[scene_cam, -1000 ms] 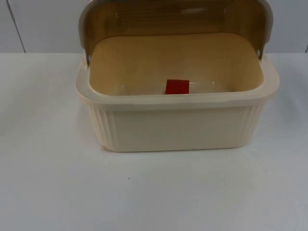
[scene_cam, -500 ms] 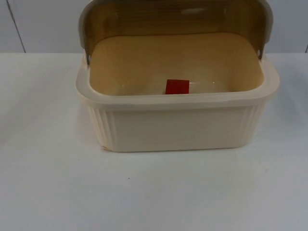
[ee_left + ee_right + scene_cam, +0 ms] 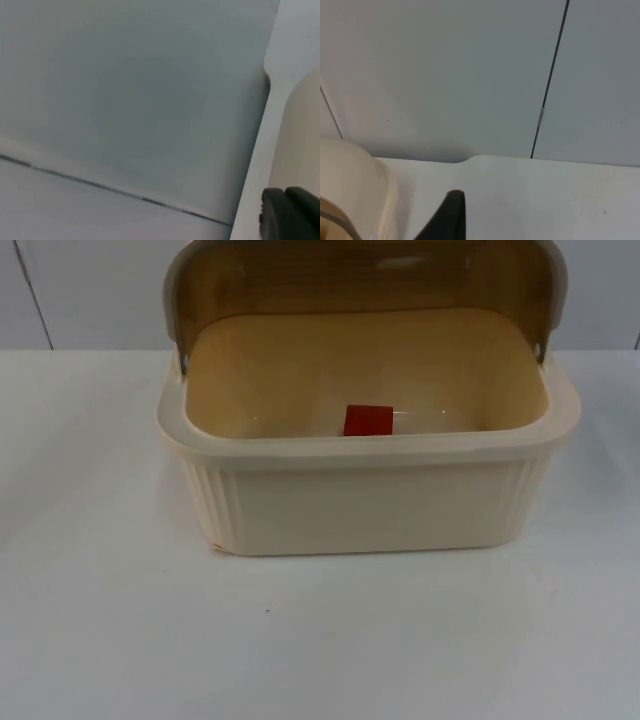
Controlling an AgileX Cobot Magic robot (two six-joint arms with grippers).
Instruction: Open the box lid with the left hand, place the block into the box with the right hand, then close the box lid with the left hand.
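The cream ribbed box (image 3: 370, 505) stands mid-table with its smoky brown lid (image 3: 365, 280) swung up and back. A red block (image 3: 368, 420) lies on the box floor, close to the front wall. A black fingertip (image 3: 290, 212) of my left gripper hangs by the cream box side (image 3: 302, 140), facing the grey wall; the gripper is shut with nothing seen in it. A black fingertip (image 3: 447, 217) of my right gripper is over the white table beside a rounded box corner (image 3: 355, 175); that gripper is open and nothing is seen in it.
The white table (image 3: 320, 640) spreads in front of the box and to both its sides. The grey partition wall (image 3: 90, 290) closes off the back, just behind the raised lid.
The box, its lid and the red block stay as they were. My left gripper has gone from open to shut.
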